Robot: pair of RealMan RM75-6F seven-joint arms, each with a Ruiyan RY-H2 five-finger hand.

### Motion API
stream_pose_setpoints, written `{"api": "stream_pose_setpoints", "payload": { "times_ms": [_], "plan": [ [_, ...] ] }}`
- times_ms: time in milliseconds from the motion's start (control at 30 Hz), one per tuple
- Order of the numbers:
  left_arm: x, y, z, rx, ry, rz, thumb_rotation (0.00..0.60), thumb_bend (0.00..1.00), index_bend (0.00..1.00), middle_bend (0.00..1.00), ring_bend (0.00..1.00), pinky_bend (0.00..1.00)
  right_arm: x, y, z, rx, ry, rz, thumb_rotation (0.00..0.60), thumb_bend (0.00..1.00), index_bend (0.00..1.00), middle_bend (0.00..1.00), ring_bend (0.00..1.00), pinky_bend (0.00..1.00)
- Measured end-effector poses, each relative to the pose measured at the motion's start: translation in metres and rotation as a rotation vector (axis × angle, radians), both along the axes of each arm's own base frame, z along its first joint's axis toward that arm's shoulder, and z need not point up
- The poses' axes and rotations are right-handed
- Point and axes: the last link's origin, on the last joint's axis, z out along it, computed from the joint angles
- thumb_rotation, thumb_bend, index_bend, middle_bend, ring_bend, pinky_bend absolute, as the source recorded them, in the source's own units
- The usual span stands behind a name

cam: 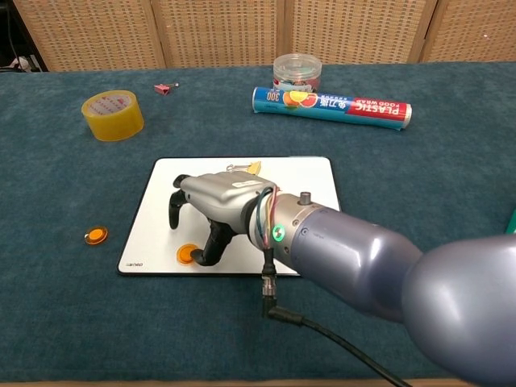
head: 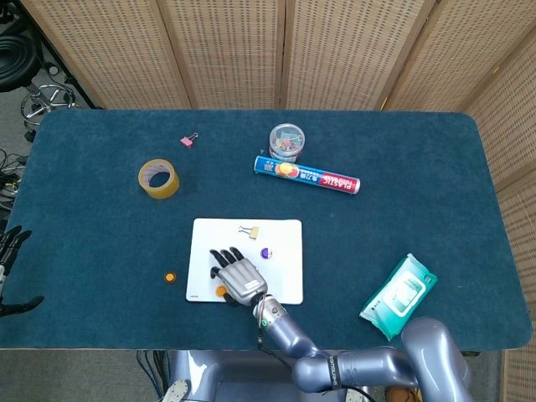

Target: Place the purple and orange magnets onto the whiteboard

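**Right hand over the whiteboard, orange magnet beside its thumb**

Head view: a dark teal cloth table (head: 402,151) stands before wicker screens (head: 251,50). The whiteboard (head: 285,280) carries a purple magnet (head: 265,252) and an orange magnet (head: 221,291). A second orange magnet (head: 170,275) lies on the cloth. The left hand (head: 10,251) hovers at the table edge; it grips nothing.

Chest view: the right hand (cam: 214,201) arches, fingers spread, gripping nothing.
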Motion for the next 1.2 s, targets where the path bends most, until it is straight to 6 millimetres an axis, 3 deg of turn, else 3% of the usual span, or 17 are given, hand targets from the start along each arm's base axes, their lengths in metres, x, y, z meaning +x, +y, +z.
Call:
{"api": "stream_pose_setpoints", "payload": {
  "times_ms": [333, 367, 467, 533, 600, 967, 1200],
  "plan": [
    [-0.001, 0.001, -0.004, -0.014, 0.011, 0.004, 0.600, 0.11, 0.00, 0.00, 0.00, 0.00, -0.008, -0.001, 0.034, -0.062, -0.021, 0.024, 0.600, 0.40, 0.26, 0.00, 0.00, 0.00],
    [-0.001, 0.002, -0.005, -0.018, 0.013, 0.005, 0.600, 0.11, 0.00, 0.00, 0.00, 0.00, -0.011, -0.001, 0.040, -0.073, -0.022, 0.027, 0.600, 0.38, 0.25, 0.00, 0.00, 0.00],
    [-0.001, 0.004, -0.008, -0.022, 0.020, 0.003, 0.600, 0.11, 0.00, 0.00, 0.00, 0.00, -0.024, -0.003, 0.063, -0.123, -0.020, 0.037, 0.600, 0.17, 0.20, 0.00, 0.00, 0.00],
    [-0.001, 0.005, -0.010, -0.025, 0.023, 0.003, 0.600, 0.11, 0.00, 0.00, 0.00, 0.00, -0.037, -0.005, 0.080, -0.169, -0.013, 0.045, 0.600, 0.04, 0.15, 0.00, 0.00, 0.00],
    [-0.001, 0.006, -0.012, -0.027, 0.025, 0.002, 0.600, 0.11, 0.00, 0.00, 0.00, 0.00, -0.051, -0.007, 0.097, -0.211, -0.005, 0.050, 0.600, 0.00, 0.12, 0.00, 0.00, 0.00],
    [0.007, 0.018, -0.031, -0.054, 0.041, -0.032, 0.600, 0.12, 0.00, 0.00, 0.00, 0.00, -0.131, -0.008, 0.178, -0.329, -0.009, 0.061, 0.600, 0.00, 0.12, 0.00, 0.00, 0.00],
    [0.026, 0.044, -0.067, -0.157, 0.075, -0.106, 0.600, 0.12, 0.02, 0.00, 0.00, 0.00, -0.215, 0.018, 0.233, -0.388, 0.026, -0.074, 0.600, 0.00, 0.12, 0.00, 0.00, 0.00]
  ]
}}
